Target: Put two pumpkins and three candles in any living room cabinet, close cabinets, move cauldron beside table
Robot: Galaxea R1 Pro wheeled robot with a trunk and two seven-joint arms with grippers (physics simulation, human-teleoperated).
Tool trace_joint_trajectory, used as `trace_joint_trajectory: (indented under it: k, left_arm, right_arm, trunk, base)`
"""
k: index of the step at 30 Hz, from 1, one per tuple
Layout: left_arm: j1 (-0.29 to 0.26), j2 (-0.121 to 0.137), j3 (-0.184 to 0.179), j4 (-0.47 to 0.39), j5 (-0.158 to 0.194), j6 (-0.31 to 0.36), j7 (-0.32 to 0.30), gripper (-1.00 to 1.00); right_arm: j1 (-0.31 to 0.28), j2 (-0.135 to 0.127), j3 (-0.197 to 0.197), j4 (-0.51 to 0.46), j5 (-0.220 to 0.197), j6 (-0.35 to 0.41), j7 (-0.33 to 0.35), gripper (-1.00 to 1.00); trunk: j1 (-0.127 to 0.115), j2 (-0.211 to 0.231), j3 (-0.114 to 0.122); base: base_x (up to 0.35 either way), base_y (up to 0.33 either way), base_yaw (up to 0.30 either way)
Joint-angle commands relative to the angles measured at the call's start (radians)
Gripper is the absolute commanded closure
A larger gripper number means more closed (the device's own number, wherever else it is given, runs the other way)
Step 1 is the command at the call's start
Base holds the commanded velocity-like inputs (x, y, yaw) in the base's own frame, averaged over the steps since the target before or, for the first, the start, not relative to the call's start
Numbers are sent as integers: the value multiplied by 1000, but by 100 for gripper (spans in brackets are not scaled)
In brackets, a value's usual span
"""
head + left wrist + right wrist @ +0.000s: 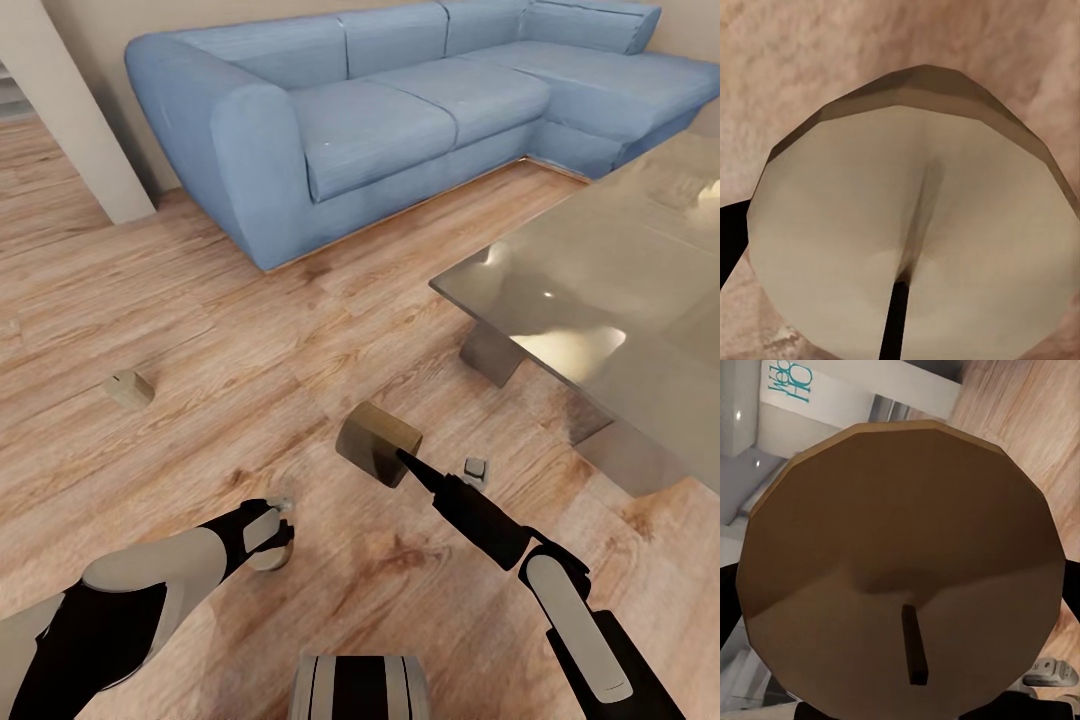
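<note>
Got a candle clenched in my right fingers, another under my left, grip unclear; cabinet's next, third candle waits at 10 o'clock.

Wood plank floor, warm brown — blue sectional sofa along a beige wall; pale slanted column at left; soft, even light.

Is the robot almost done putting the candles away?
Not yet. Its right hand holds one candle, and its left hand seems to hold another. A third candle lies on the floor. Nothing looks stored yet.
</note>
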Motion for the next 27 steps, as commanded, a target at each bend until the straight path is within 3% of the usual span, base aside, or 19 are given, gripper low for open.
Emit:
trace_joint_trajectory:
  k: [1, 27]
  left_arm:
    - [-1, 0, -5, -1, 5, 4, 5, 100]
    - [-1, 0, -5, -1, 10, 1, 6, 100]
  right_arm:
    - [0, -1, 0, 0, -9, 6, -2, 100]
    - [-1, -1, 0, 0, -9, 7, -3, 100]
  trunk:
    - [0, 0, -1]
    - [0, 0, -1]
  base:
    - [0, 0, 0]
    - [0, 0, 0]
